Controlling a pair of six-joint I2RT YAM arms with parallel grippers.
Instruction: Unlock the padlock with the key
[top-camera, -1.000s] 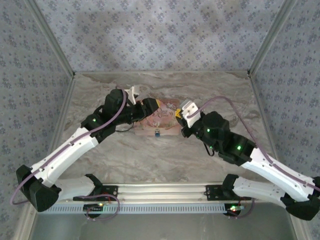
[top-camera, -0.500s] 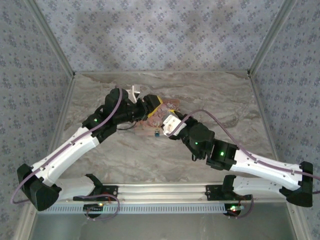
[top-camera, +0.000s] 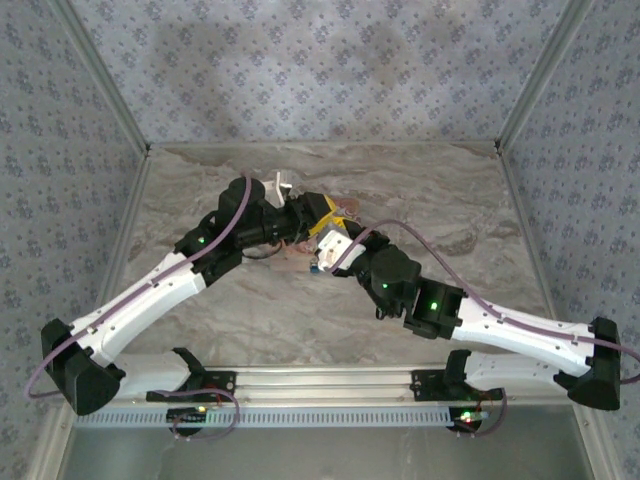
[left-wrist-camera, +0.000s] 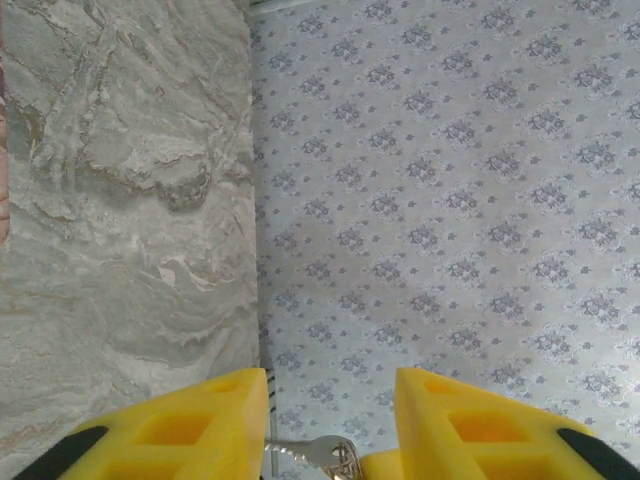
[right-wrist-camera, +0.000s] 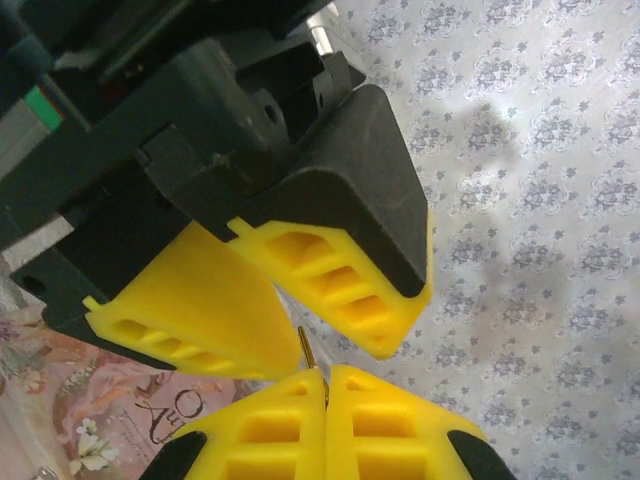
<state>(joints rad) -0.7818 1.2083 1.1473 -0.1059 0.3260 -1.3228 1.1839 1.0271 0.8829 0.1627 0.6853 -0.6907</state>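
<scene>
Now the right arm (top-camera: 480, 318) has swung left, meeting the left arm (top-camera: 160, 290).

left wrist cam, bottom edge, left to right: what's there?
yellow claw finger → silvery metal piece, low in the gap between the two fingers → second yellow claw finger

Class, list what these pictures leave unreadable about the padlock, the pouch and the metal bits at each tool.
Padlock: top view, too small; shackle state unreadable.
Silvery ring: left wrist view, cut by the bottom edge, between fingers of the left tool; gripped or not, unclear.
Thin brass-coloured strip: right wrist view, pinched in the shut right tool; rest hidden.
Pouch: right wrist view, mostly behind the left tool.
</scene>
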